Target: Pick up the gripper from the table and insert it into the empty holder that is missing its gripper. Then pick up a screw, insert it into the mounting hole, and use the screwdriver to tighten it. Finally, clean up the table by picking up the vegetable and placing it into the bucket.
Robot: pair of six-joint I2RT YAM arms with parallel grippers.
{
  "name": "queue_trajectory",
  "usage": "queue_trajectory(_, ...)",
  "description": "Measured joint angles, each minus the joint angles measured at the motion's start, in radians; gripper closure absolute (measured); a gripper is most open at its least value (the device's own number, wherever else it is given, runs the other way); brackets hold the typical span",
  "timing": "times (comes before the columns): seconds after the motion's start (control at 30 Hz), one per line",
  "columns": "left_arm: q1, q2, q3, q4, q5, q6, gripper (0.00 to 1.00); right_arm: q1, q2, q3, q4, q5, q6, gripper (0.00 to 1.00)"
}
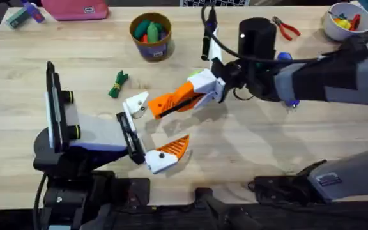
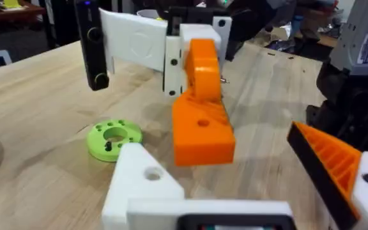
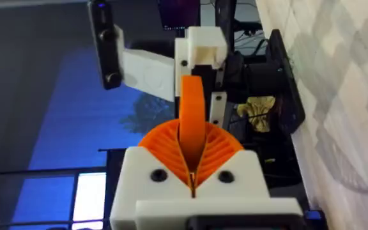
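My right gripper (image 1: 189, 96) reaches in from the right and is shut on the gripper (image 1: 163, 103), a small orange wedge with a black face. In the right wrist view its ribbed orange pads (image 3: 219, 148) clamp the wedge (image 3: 192, 108). My left gripper (image 1: 153, 128) stands open. One finger is the bare white holder (image 1: 136, 104), the other carries an orange pad (image 1: 174, 148). The wedge (image 2: 203, 128) is held with its wide end toward the holder (image 2: 142, 182); I cannot tell if they touch. The green vegetable (image 1: 117, 83) lies on the table to the left. The bucket (image 1: 151, 35) stands at the back.
A bright green disc (image 2: 114, 137) lies on the table just past the holder. A black cylinder (image 1: 257, 38), red-handled pliers (image 1: 286, 27) and a white bowl (image 1: 347, 19) sit at the back right. A pink case (image 1: 75, 9) is at the back left.
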Motion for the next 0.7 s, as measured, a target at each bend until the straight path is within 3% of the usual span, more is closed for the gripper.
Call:
queue_trajectory(0.2,0.0,0.0,0.0,0.0,0.0,0.0,0.015,0.025,0.053,0.008,-0.002,0.0,-0.002,0.992)
queue_trajectory(0.7,0.0,0.0,0.0,0.0,-0.001,0.0,0.016,0.037,0.055,0.008,-0.001,0.057,-0.099,0.992)
